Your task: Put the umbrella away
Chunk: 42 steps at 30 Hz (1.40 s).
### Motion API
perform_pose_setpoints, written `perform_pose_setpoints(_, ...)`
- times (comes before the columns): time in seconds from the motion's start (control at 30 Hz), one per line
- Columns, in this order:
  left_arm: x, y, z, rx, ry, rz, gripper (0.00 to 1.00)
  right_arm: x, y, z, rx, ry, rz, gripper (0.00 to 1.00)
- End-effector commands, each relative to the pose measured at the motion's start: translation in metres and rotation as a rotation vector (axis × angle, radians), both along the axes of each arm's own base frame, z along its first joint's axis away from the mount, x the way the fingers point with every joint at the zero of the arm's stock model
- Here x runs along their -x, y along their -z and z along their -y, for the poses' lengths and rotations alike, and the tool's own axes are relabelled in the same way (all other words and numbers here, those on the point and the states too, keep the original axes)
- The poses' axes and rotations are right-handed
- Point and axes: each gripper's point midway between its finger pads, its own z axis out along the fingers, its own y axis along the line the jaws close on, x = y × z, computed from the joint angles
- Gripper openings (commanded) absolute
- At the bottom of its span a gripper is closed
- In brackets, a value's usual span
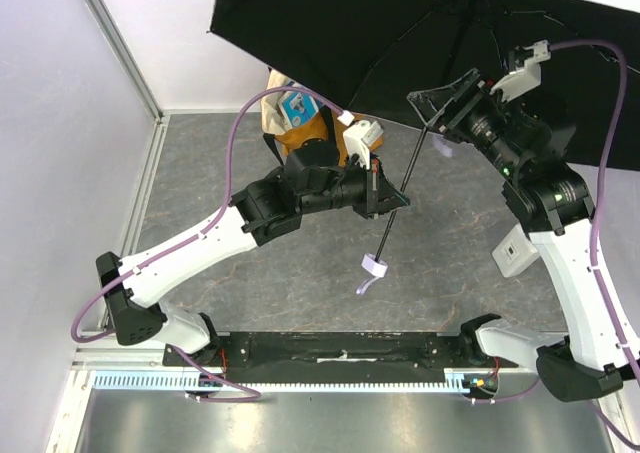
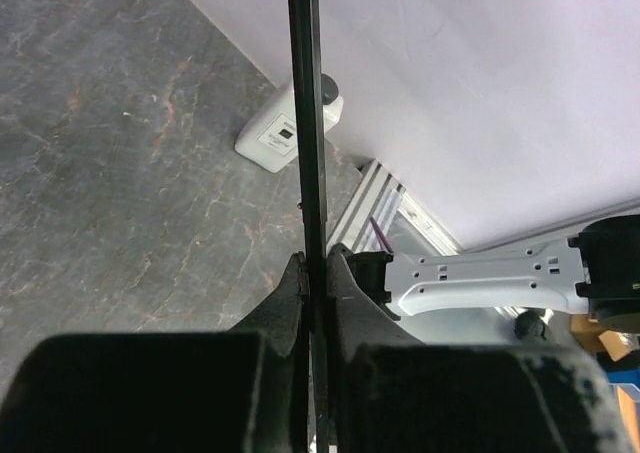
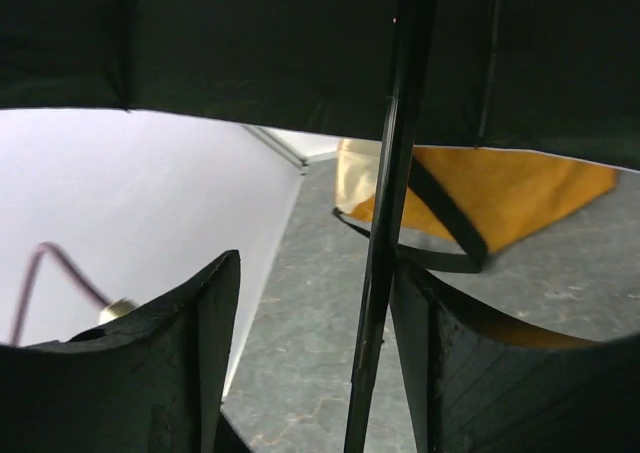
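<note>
Under canopy (image 1: 400,33), L end effector (image 2: 313,261) clamps umbrella shaft (image 2: 306,123); R end effector (image 3: 318,263) open round it.

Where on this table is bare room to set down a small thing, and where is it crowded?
Bare table lies at the far left, between the wall rail and the left arm. A second patch lies between the umbrella handle and the white box. It is crowded at the far side, under the umbrella canopy, by the tote bag.
</note>
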Motion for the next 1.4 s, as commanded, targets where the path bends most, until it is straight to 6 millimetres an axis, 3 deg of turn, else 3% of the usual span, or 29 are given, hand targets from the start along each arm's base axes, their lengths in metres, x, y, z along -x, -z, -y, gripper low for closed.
perform_pose_setpoints(0.0, -0.009, -0.053, -0.004, 0.061, -0.076, 0.189, 0.02, -0.006, 0.007, 0.015, 0.148, 0.125, -0.037, 0.62)
perform_pose_setpoints(0.1, -0.005, -0.055, 0.001, 0.067, -0.075, 0.191, 0.02, -0.016, 0.010, 0.003, 0.177, 0.110, -0.050, 0.42)
perform_pose_setpoints(0.23, -0.002, -0.058, 0.002, 0.042, -0.115, 0.231, 0.02, -0.021, 0.011, 0.012, 0.204, 0.185, -0.034, 0.21)
perform_pose_setpoints(0.3, 0.003, -0.060, 0.003, 0.041, -0.096, 0.241, 0.02, -0.021, 0.012, 0.005, 0.212, 0.149, -0.018, 0.00)
perform_pose_setpoints(0.37, 0.013, -0.066, 0.001, 0.059, -0.051, 0.231, 0.02, -0.016, 0.008, -0.011, 0.184, 0.039, 0.014, 0.00)
perform_pose_setpoints(0.4, 0.019, -0.070, -0.002, 0.078, -0.028, 0.221, 0.08, -0.008, 0.000, -0.022, 0.152, -0.034, 0.053, 0.00)
perform_pose_setpoints(0.47, 0.032, -0.082, -0.012, 0.132, 0.020, 0.198, 0.35, 0.007, -0.014, -0.033, 0.088, -0.130, 0.114, 0.00)
perform_pose_setpoints(0.57, 0.052, -0.110, -0.037, 0.260, 0.109, 0.175, 0.64, 0.029, -0.037, -0.038, -0.003, -0.245, 0.208, 0.00)
perform_pose_setpoints(0.67, 0.068, -0.127, -0.058, 0.359, 0.195, 0.133, 0.73, 0.059, -0.066, -0.040, -0.190, -0.421, 0.308, 0.00)
perform_pose_setpoints(0.87, 0.081, -0.124, -0.071, 0.452, 0.277, 0.049, 0.69, 0.116, -0.111, -0.040, -0.504, -0.728, 0.471, 0.00)
perform_pose_setpoints(1.1, 0.098, -0.133, -0.053, 0.550, 0.451, -0.017, 0.72, 0.153, -0.136, -0.030, -0.582, -0.815, 0.525, 0.00)
perform_pose_setpoints(1.23, 0.119, -0.148, -0.036, 0.602, 0.574, -0.008, 0.72, 0.160, -0.140, -0.029, -0.567, -0.806, 0.538, 0.00)
perform_pose_setpoints(1.37, 0.121, -0.153, -0.020, 0.615, 0.614, -0.006, 0.68, 0.161, -0.142, -0.028, -0.584, -0.828, 0.563, 0.00)
